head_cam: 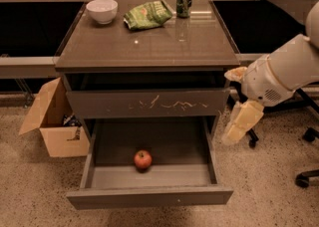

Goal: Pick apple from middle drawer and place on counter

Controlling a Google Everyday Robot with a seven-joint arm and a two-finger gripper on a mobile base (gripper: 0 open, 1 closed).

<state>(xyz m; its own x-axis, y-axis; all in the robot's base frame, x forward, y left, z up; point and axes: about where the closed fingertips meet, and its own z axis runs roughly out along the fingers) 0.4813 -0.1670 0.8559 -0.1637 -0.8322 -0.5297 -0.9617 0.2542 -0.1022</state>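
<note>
No legible txt on can (184, 0), bag (148, 14) or box (52, 121); tool (240, 123) beside cabinet (99, 104).

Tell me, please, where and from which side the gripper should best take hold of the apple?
Probably grip the apple across its round middle, from straight above: it lies low on the floor of the middle drawer, walled on all sides, open on top. The gripper hangs right of the cabinet.

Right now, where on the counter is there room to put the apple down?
The whole front half of the counter is bare, in front of the white bowl, chip bag and can, which crowd the back edge. The apple lies alone in the middle drawer, open floor around it. The gripper hangs right of the cabinet.
</note>
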